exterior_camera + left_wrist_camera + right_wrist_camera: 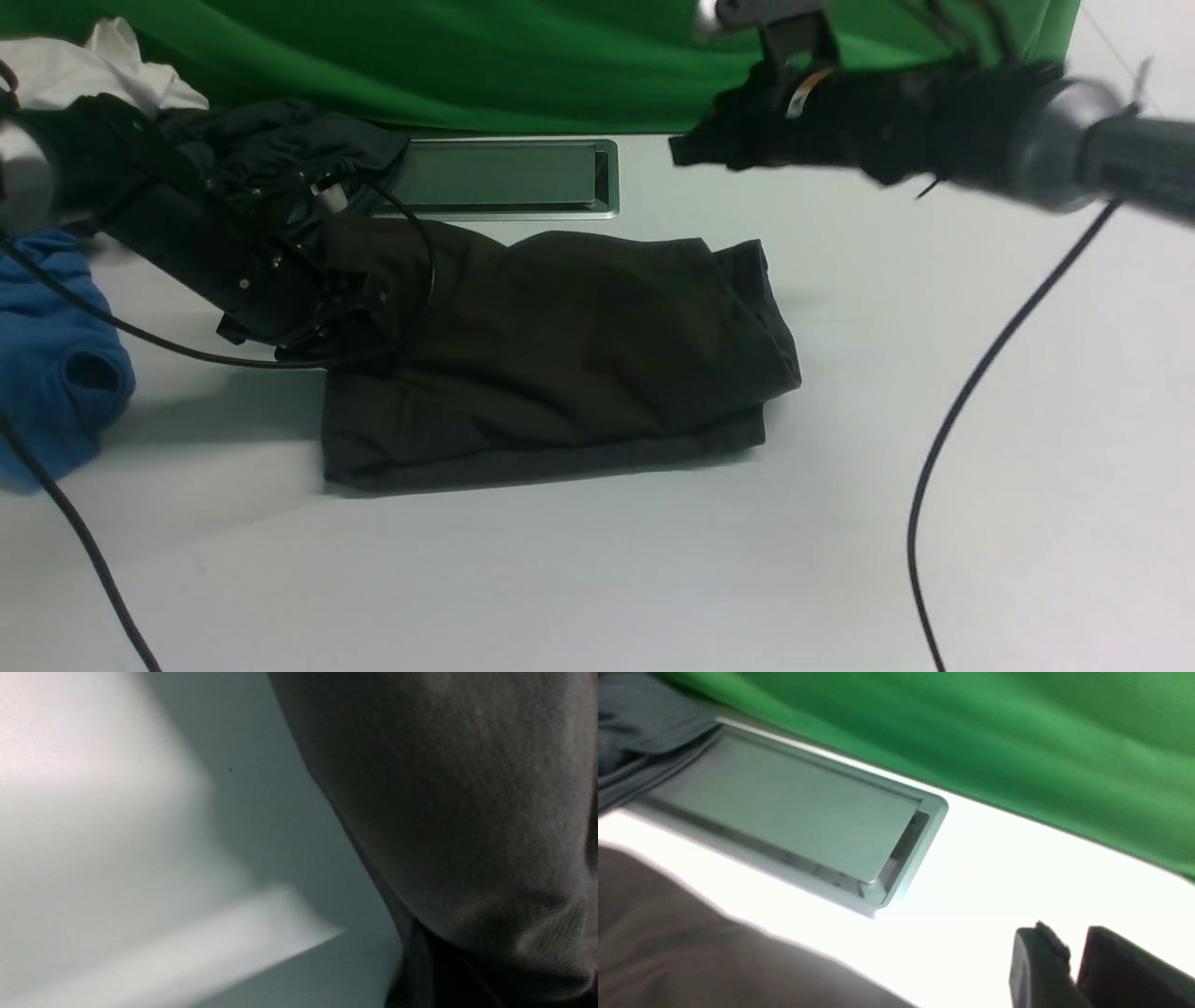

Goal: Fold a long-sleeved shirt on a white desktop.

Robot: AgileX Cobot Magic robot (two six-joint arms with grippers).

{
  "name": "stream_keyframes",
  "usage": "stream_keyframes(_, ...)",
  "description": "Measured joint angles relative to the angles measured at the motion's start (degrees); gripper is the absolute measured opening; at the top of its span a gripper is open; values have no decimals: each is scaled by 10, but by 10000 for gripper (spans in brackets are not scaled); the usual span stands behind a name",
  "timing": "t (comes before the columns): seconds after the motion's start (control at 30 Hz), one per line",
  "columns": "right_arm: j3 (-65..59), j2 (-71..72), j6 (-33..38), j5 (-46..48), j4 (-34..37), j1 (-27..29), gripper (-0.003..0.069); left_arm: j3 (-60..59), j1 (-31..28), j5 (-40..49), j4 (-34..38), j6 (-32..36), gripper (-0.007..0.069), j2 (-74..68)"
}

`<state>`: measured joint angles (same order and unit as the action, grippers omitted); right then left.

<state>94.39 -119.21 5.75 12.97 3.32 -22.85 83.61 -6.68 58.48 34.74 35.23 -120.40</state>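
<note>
Left end effector (322,317) tips buried in long-sleeved shirt (560,355); grip unclear.

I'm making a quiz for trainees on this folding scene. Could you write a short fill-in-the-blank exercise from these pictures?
1. The shirt lies folded on the ____ desktop.
2. Behind the shirt, set into the desktop, is a grey metal ____.
3. The backdrop behind the desktop is ____.
4. The ____ gripper hangs above the desktop, holding nothing.

Missing words: white; hatch; green; right
</note>
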Motion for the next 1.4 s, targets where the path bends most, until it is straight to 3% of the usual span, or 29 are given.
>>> stream_keyframes(0.13, 0, 52, 24, 64, -1, -1, 147, -1, 0, -6, -17, -11, 178, 19)
stream_keyframes(0.23, 0, 116, 30, 127, -2, -1, 160, -1, 0, -17, -53, -47, 329, 59)
stream_keyframes(0.27, 0, 119, 31, 131, -2, -1, 161, -1, 0, -16, -55, -50, 340, 61)
stream_keyframes(0.33, 0, 169, 37, 177, -2, 0, 167, -1, 0, -28, -92, -98, 485, 95)
stream_keyframes(0.43, 0, 223, 38, 224, -2, 5, 171, -1, 0, -43, -126, -156, 629, 132)
stream_keyframes(0.57, -7, 285, 38, 256, -3, 6, 178, -1, -1, -69, -105, -191, 680, 168)
stream_keyframes(0.6, -24, 315, 35, 262, -3, 6, 181, -1, -3, -76, -58, -187, 689, 184)
stream_keyframes(0.73, -108, 419, 9, 249, -4, 6, 188, -1, -3, -37, 121, -88, 693, 230)
stream_keyframes(0.77, -108, 432, 8, 249, -4, 6, 188, -1, -3, -26, 129, -82, 693, 235)
stream_keyframes(0.83, -221, 525, -6, 197, -4, -2, 192, -2, -3, 57, 210, 0, 693, 269)
stream_keyframes(0.97, -375, 681, -8, 105, -3, -16, 197, -17, -2, 98, 249, 50, 692, 351)
stream_keyframes(1.13, -550, 867, -20, 36, -3, -18, 198, -72, -2, 104, 237, 57, 636, 501)
stream_keyframes(1.27, -659, 1003, -57, 7, -3, -18, 196, -149, -2, 110, 160, 15, 514, 653)
stream_keyframes(1.3, -687, 1048, -72, 1, -3, -18, 160, -189, -1, 112, 104, -21, 431, 721)
stream_keyframes(1.4, -702, 1080, -81, -5, -3, -18, 72, -230, 3, 112, 62, -62, 319, 796)
